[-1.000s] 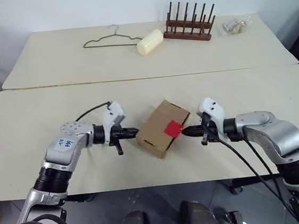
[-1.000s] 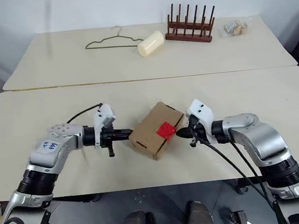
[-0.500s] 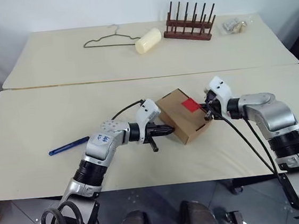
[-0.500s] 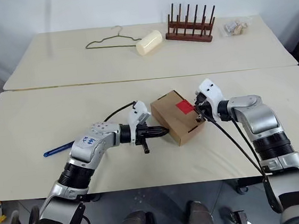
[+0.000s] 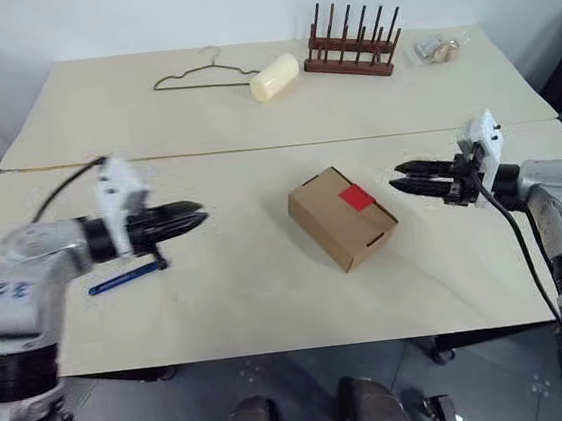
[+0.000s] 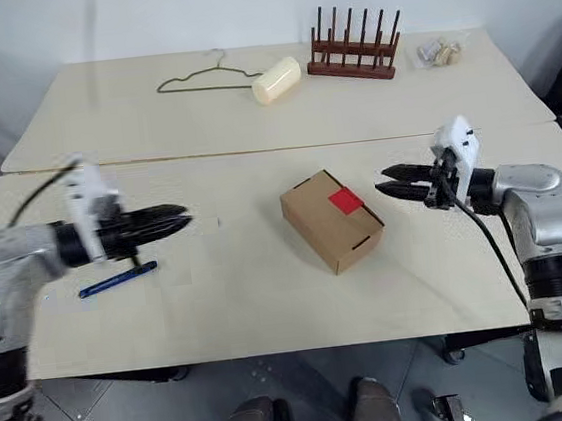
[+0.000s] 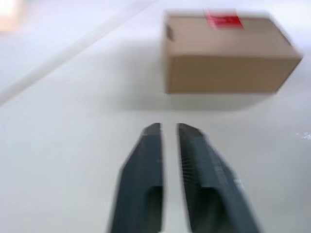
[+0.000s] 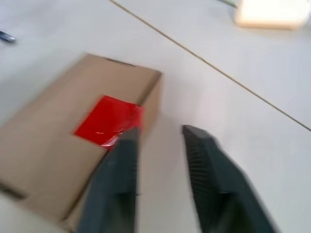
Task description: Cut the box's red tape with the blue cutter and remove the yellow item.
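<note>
The box [image 5: 342, 216] lies between left hand [image 5: 194, 220] and right hand [image 5: 403, 177], untouched.

The box [image 5: 342, 216] before me was plain brown cardboard, with a bright red tape [image 5: 356, 198] square on its top. The cutter [image 5: 127, 278] was blue. My fingers [image 7: 146, 174] were black. The table [image 5: 271, 302] was pale cream, the rack [image 5: 356, 42] dark brown.

Cream table [image 5: 271, 302] — box [image 5: 342, 216], blue cutter [image 5: 125, 278], hanger [image 5: 201, 75], cream roll [image 5: 275, 76], wooden rack [image 5: 356, 47]
</note>
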`<state>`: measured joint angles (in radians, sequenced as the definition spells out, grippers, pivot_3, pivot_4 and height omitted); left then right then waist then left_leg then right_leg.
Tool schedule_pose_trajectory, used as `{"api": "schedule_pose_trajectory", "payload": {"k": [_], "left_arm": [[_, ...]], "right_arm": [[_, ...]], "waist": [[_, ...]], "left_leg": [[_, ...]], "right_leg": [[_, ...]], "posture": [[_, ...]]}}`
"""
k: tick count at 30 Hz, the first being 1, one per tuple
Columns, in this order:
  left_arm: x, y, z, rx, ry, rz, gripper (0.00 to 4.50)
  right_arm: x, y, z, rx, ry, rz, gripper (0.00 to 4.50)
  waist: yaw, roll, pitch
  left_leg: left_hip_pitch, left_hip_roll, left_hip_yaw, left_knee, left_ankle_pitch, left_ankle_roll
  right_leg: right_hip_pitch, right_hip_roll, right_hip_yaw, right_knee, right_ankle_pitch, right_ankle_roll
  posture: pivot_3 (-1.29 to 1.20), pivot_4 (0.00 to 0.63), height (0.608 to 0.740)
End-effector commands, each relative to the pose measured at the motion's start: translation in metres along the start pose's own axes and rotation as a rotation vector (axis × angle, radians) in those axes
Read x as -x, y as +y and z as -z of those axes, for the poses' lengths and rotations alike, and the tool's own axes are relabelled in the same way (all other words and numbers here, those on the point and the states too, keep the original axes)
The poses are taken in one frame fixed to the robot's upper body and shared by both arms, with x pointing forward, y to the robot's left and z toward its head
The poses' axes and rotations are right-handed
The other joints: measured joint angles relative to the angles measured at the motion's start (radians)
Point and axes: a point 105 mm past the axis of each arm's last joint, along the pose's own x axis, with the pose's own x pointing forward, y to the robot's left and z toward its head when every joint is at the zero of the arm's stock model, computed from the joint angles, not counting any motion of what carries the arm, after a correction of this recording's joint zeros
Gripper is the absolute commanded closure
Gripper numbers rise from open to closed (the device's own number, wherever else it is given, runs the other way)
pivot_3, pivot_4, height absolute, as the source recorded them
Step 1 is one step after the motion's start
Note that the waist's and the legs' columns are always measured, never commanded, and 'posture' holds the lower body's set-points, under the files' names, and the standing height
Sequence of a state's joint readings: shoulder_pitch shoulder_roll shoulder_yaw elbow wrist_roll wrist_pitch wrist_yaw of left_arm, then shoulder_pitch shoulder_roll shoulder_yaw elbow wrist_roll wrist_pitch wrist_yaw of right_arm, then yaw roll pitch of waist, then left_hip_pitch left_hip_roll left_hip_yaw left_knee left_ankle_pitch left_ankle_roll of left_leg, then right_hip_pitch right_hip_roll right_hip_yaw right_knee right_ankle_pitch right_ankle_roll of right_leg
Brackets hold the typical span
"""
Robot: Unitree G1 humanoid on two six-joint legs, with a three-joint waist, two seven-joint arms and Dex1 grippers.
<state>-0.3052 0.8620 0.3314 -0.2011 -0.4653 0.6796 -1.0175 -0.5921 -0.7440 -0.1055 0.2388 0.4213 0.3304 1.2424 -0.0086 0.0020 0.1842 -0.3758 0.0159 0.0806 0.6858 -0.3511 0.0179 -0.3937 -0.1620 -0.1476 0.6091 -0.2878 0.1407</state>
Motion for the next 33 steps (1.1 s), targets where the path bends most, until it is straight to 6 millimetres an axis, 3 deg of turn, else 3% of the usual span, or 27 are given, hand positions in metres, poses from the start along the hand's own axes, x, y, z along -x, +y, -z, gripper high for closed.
{"api": "schedule_pose_trajectory", "payload": {"k": [1,6,9,11,13,17,24,28,33], "left_arm": [[0.074,0.01,0.018,0.032,0.028,-0.124,2.43],[0.174,0.022,0.06,0.079,0.222,-0.33,0.98],[0.232,0.03,0.079,0.111,0.309,-0.474,0.04],[0.254,0.029,0.088,0.133,0.367,-0.506,0.02],[0.263,0.031,0.09,0.129,0.39,-0.515,0.02],[0.25,0.041,0.082,0.024,0.36,-0.46,0.02],[0.179,0.049,0.074,-0.01,0.225,-0.183,0.02],[0.133,0.042,0.101,-0.004,0.259,-0.021,0.02],[0.084,0.047,0.113,-0.048,0.243,0.024,0.02]], "right_arm": [[-0.001,0.039,-0.03,0.133,-0.137,-0.155,1.58],[-0.009,0.087,-0.041,0.117,-0.293,-0.318,0.0],[-0.014,0.112,-0.047,0.103,-0.344,-0.425,0.0],[-0.015,0.123,-0.049,0.118,-0.363,-0.463,0.0],[-0.016,0.128,-0.051,0.135,-0.378,-0.473,0.0],[-0.015,0.136,-0.05,0.142,-0.378,-0.483,0.0],[-0.004,0.131,-0.043,0.144,-0.299,-0.486,0.0],[0.002,0.13,-0.036,0.145,-0.26,-0.468,0.0],[0.005,0.127,-0.036,0.116,-0.246,-0.412,0.0]], "waist": [[-0.006,0.0,0.0],[-0.012,-0.002,0.001],[0.001,-0.002,0.001],[0.006,-0.002,0.001],[0.01,-0.003,0.001],[0.013,-0.006,-0.001],[0.006,-0.009,-0.003],[-0.002,-0.009,-0.003],[0.003,-0.011,-0.004]], "left_leg": [[0.003,0.0,0.0,-0.003,0.0,0.0],[0.004,0.001,0.003,-0.003,-0.001,-0.001],[0.004,0.0,0.004,-0.002,-0.001,-0.001],[0.005,0.001,0.001,-0.003,-0.002,0.0],[0.005,0.0,0.001,-0.003,-0.003,0.001],[0.005,0.0,0.004,-0.003,-0.003,0.002],[0.005,-0.001,0.011,-0.003,-0.004,0.002],[0.005,0.0,0.014,-0.003,-0.004,0.002],[0.005,0.0,0.015,-0.002,-0.004,0.002]], "right_leg": [[0.0,0.0,0.001,0.0,0.0,0.0],[0.001,0.001,0.001,-0.001,0.0,-0.001],[0.001,0.0,0.001,-0.001,0.0,-0.001],[0.001,0.0,0.002,-0.001,0.0,-0.001],[0.0,-0.001,0.002,0.0,0.0,-0.001],[0.0,-0.002,0.002,0.001,0.0,-0.001],[-0.001,-0.002,0.002,0.002,0.0,-0.001],[-0.003,-0.001,0.001,0.003,0.0,-0.001],[-0.003,-0.001,0.001,0.004,0.0,0.0]], "posture": [[0.0,0.15,0.74],[0.0,0.15,0.74],[0.0,0.15,0.74],[0.0,0.15,0.74],[0.0,0.15,0.74],[0.0,0.15,0.74],[0.0,0.15,0.74],[0.0,0.15,0.74],[0.0,0.15,0.74]]}}
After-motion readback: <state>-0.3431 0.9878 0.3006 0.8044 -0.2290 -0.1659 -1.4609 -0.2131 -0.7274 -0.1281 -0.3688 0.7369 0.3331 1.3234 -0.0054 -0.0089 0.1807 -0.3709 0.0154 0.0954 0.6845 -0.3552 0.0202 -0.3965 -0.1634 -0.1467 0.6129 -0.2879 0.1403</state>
